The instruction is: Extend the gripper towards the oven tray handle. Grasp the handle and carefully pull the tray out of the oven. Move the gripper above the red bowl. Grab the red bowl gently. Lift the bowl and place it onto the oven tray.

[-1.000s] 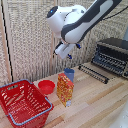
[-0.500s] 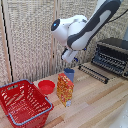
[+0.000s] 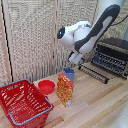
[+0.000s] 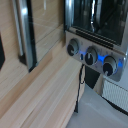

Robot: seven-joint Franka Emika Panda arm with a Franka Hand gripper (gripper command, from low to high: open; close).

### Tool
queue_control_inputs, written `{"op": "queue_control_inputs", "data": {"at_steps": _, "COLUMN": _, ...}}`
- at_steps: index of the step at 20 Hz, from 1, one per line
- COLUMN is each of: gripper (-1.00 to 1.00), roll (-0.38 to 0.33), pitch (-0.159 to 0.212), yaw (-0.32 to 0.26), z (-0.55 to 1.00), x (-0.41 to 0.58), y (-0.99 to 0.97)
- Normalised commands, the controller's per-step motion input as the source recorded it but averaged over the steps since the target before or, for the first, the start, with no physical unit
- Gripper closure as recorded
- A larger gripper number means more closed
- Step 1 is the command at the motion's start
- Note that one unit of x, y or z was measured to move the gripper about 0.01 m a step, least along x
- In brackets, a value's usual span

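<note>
The black oven [image 3: 114,54] stands at the exterior view's right with its door [image 3: 93,73] dropped open. The tray [image 3: 108,62], a dark wire rack, lies inside the opening. Its bars also show in the wrist view [image 4: 96,19] above the oven's knobs [image 4: 91,55]. The oven tray handle is too blurred to pick out from the rack. My gripper [image 3: 75,58] hangs in the air off the door's left end, apart from the oven; its fingers are too small to read. The red bowl [image 3: 46,86] rests on the table well below and left of the gripper.
A large red mesh basket [image 3: 22,102] with a blue rim sits at the front left. An orange bag [image 3: 65,89] stands upright between the bowl and the oven, with a blue cup [image 3: 69,73] behind it. A slatted screen [image 3: 35,40] backs the wooden table [image 3: 95,107].
The arm has come down and shifted a little toward the exterior view's right, closer to the oven door. The bowl, bag and basket have not moved.
</note>
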Motion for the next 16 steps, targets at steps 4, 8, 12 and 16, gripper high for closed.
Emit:
{"op": "queue_control_inputs", "data": {"at_steps": 4, "gripper": -1.00, "roll": -0.143, "pitch": -0.068, "yaw": 0.004, "z": -0.17, "x": 0.000, "y": -0.77}}
{"op": "queue_control_inputs", "data": {"at_steps": 8, "gripper": -1.00, "roll": -0.120, "pitch": -0.065, "yaw": 0.024, "z": -0.22, "x": 0.000, "y": -0.77}}
{"op": "queue_control_inputs", "data": {"at_steps": 12, "gripper": -1.00, "roll": -0.114, "pitch": -0.075, "yaw": 0.022, "z": -0.16, "x": 0.000, "y": -0.72}}
{"op": "queue_control_inputs", "data": {"at_steps": 16, "gripper": -1.00, "roll": -0.095, "pitch": -0.072, "yaw": 0.013, "z": -0.04, "x": 0.000, "y": -0.74}}
